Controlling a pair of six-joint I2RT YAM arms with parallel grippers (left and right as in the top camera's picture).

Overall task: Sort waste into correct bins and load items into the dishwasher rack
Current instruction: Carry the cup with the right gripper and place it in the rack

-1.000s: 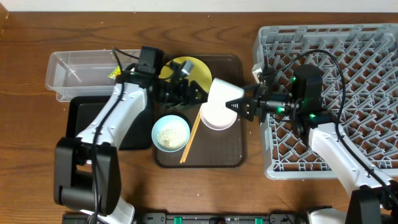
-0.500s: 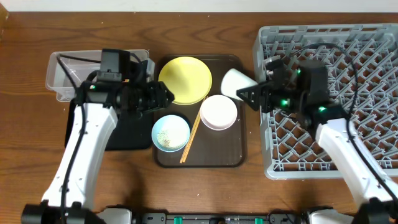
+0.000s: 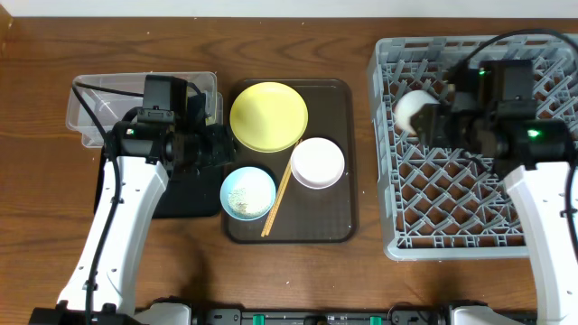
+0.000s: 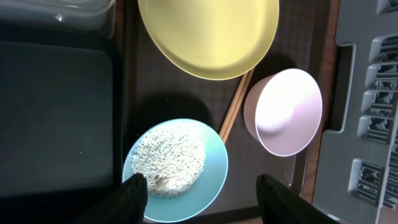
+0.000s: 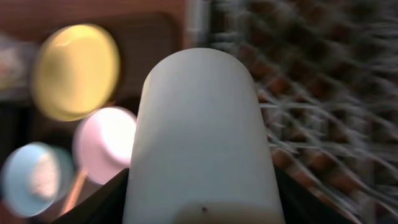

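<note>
Over the dishwasher rack (image 3: 542, 226), near its left edge toward the far corner, the right fingers (image 5: 99, 208) are clamped on the small white cup (image 3: 408, 110), its long axis running straight out from them, while the left fingers (image 4: 134, 196) hang apart above the pale blue bowl (image 4: 214, 171).

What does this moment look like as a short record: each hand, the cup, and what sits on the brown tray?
right hand: closed on the small white cup, held over the dishwasher rack
left hand: open, empty, near the pale blue bowl
pale blue bowl: on the brown tray, holds rice
yellow plate: on the brown tray, empty
white bowl: on the brown tray, empty
chopsticks: on the brown tray, between the two bowls
</note>
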